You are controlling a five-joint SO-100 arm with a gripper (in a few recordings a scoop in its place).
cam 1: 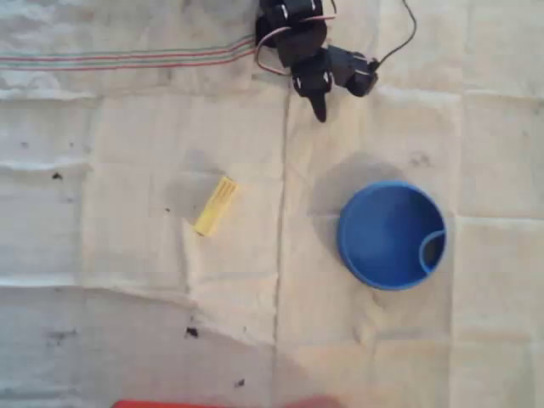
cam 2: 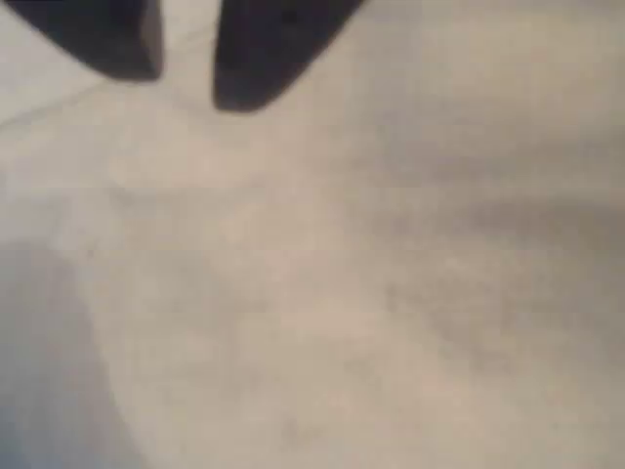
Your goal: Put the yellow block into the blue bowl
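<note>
Overhead view: the yellow block (cam 1: 215, 206) is a small pale-yellow bar, elongated and rectangular, with fine lengthwise grooves visible on its upper face near the upper end. It lies flat on the cloth-covered bench (cam 1: 127, 153), tilted on a diagonal with its upper end toward the right. Nothing touches it.

The blue bowl (cam 1: 392, 235) is round, bright blue and upright, standing on the cloth to the right of the block and well apart from it. A small curved loop-shaped partition (cam 1: 431, 249) sits against its inner rim on the right side. The interior holds nothing beyond this partition.

The tool (cam 1: 319, 109) is black, at the top centre of the overhead view, pointing downward in the picture. It is above and to the right of the block, well apart from it, and also apart from the bowl, lying above the bowl's left side. In the wrist view the tool (cam 2: 186, 83) shows two dark fingers with a narrow strip of cloth visible between them: the jaws stand slightly parted and hold nothing. The cloth below is blurred.

The cloth is off-white, creased in a grid, with coloured stripes (cam 1: 127, 58) at upper left and a few dark specks (cam 1: 192, 332).
</note>
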